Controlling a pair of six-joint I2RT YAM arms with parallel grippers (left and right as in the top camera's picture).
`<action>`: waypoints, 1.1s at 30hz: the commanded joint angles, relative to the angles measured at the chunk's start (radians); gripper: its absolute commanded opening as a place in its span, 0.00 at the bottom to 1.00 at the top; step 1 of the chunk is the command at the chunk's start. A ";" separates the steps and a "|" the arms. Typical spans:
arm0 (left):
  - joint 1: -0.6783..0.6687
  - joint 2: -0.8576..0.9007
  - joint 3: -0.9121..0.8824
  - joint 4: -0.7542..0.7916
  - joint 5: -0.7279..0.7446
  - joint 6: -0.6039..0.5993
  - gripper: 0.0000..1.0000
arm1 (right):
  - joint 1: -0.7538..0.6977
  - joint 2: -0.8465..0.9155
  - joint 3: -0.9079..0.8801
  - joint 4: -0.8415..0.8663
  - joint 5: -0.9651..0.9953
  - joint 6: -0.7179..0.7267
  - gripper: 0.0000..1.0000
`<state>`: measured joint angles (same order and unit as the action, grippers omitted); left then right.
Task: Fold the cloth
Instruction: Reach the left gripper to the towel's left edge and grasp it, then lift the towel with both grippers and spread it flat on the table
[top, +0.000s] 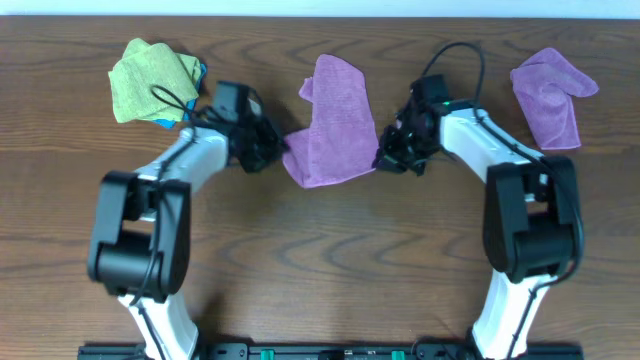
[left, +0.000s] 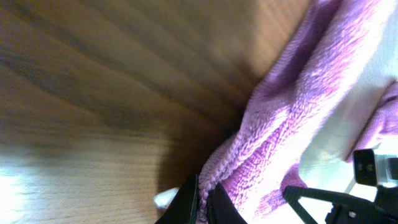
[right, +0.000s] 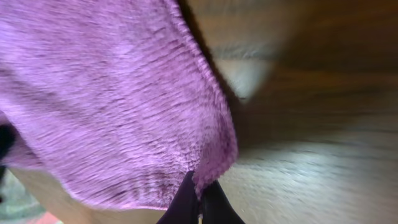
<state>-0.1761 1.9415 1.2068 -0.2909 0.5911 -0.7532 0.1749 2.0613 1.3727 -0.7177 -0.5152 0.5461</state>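
A purple cloth (top: 333, 122) lies in the middle of the wooden table, long axis running front to back. My left gripper (top: 272, 152) is shut on its front left corner; the left wrist view shows the hemmed edge of the cloth (left: 292, 118) pinched between my left gripper's black fingers (left: 204, 205). My right gripper (top: 388, 158) is shut on its front right corner; the right wrist view shows the cloth (right: 106, 106) hanging from my right gripper's fingertips (right: 200, 200) a little above the table.
A second purple cloth (top: 551, 95) lies crumpled at the back right. A yellow-green cloth (top: 150, 78) sits bunched at the back left with something blue under it. Bare wood lies in front of both arms.
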 joint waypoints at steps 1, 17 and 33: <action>0.035 -0.118 0.114 -0.060 -0.026 0.101 0.06 | -0.034 -0.109 0.002 0.003 0.038 -0.032 0.01; 0.042 -0.293 0.185 -0.340 -0.070 0.174 0.06 | -0.051 -0.380 0.002 -0.125 0.153 -0.099 0.01; 0.034 -0.293 0.083 -0.600 -0.127 0.282 0.06 | -0.019 -0.383 -0.065 -0.361 0.307 -0.125 0.02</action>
<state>-0.1535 1.6604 1.3422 -0.8787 0.5419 -0.4992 0.1593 1.6878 1.3544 -1.0660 -0.3336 0.4389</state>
